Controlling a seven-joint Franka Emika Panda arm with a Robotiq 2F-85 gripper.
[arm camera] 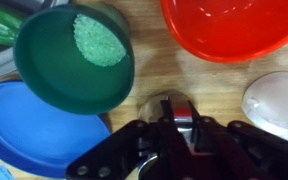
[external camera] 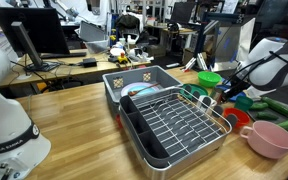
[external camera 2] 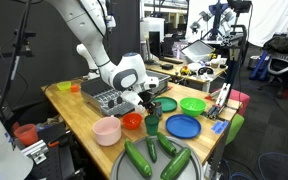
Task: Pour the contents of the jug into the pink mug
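One gripper (arm camera: 179, 115): your jaws are slightly apart, with a small greyish bit showing between the tips. Can't tell what that bit is.
jug (arm camera: 74, 60): dark green, just ahead and to the left of your jaws in the wrist view. It's upright, with a patch of light green grains in the bottom.
blue plate (arm camera: 29, 130): left of your jaws, partly hidden by the jug's rim.
red bowl (arm camera: 234, 25): ahead and to the right of your jaws, apart from the jug.
pink mug (external camera 2: 107, 130): past the red bowl from your jaws in an exterior view. It's upright on the table and well clear of the tips.
dish rack (external camera: 169, 115): to the left of your jaws in the exterior views.
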